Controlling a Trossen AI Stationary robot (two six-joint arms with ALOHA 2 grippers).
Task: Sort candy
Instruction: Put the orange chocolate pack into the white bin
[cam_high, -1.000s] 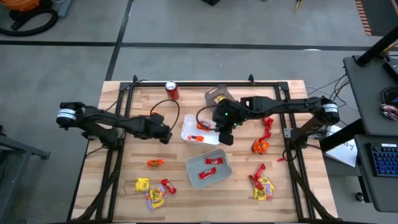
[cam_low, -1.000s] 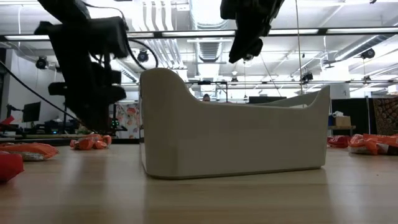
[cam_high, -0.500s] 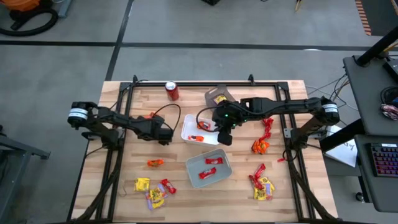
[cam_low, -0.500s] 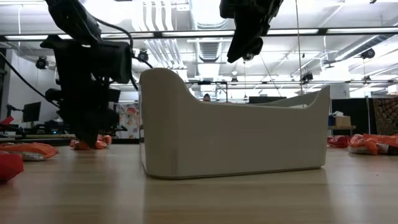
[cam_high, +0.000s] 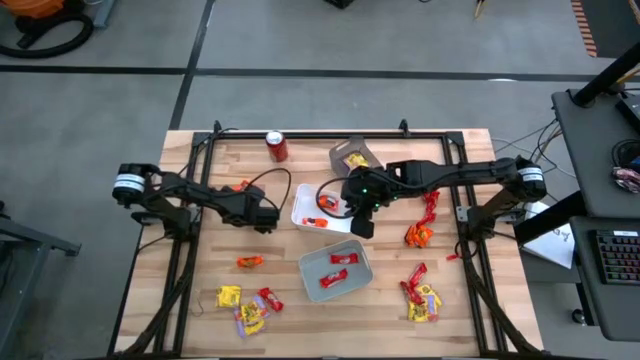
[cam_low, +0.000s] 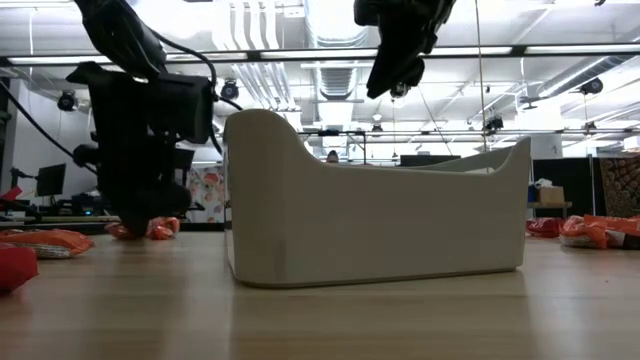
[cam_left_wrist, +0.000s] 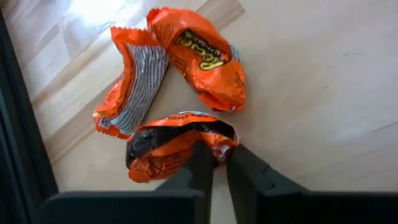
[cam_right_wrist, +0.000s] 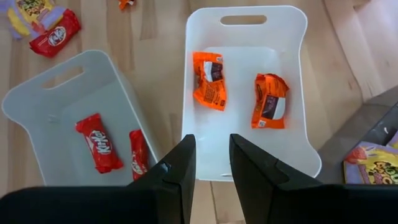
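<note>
Left gripper (cam_left_wrist: 214, 163) down at the tabletop's left-centre, fingers pinched on an orange candy (cam_left_wrist: 177, 146) (two more orange wrappers just beside it). Right gripper (cam_right_wrist: 208, 162) hovers over the white tray (cam_right_wrist: 292, 143) near the table's middle, fingers slightly apart, holding nothing. Grey tray (cam_right_wrist: 37, 93) adjacent holds red candies.

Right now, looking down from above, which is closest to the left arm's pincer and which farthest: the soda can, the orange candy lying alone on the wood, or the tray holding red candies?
Measured from the left pincer:
1. The lone orange candy, just toward the table's front edge.
2. The red soda can, near the back edge.
3. The tray with red candies, toward the right arm's side.
The first two are fairly close to call.
</note>
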